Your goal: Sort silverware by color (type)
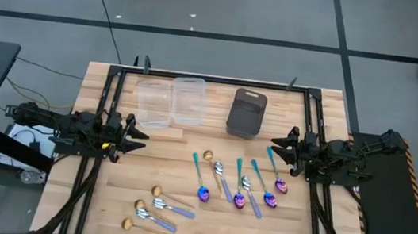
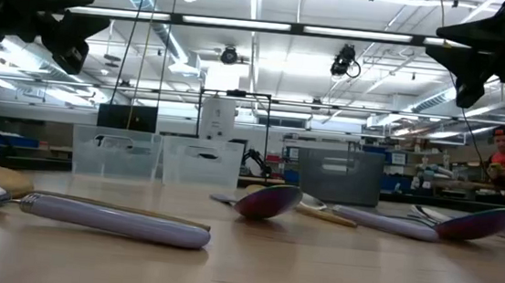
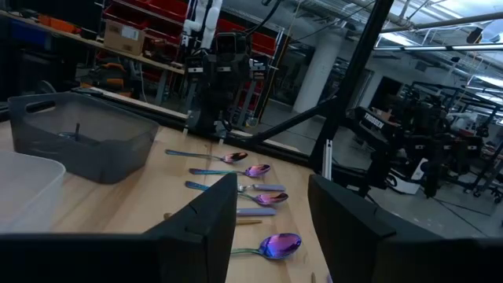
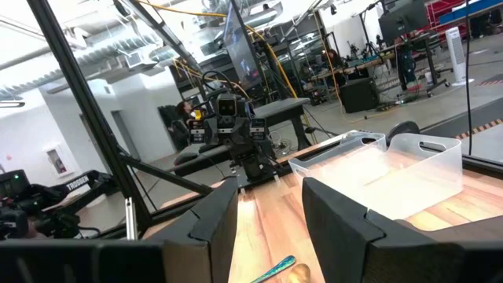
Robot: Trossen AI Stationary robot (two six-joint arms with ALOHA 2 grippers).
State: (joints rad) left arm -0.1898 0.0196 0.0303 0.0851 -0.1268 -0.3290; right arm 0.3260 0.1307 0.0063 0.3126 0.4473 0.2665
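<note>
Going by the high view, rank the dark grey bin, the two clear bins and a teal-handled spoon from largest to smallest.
1. The two clear bins: they look alike, so no ranking between them.
2. The dark grey bin, slightly smaller.
3. The teal-handled spoon, by far the smallest.

Two clear plastic bins [image 1: 171, 103] stand beside a dark grey bin [image 1: 246, 114].

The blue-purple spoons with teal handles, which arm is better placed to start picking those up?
Probably the right. The right gripper hovers open right beside the iridescent spoons, its nearest teal handle just below it. The left gripper, also open, sits farther off, closer to the clear bins.
</note>
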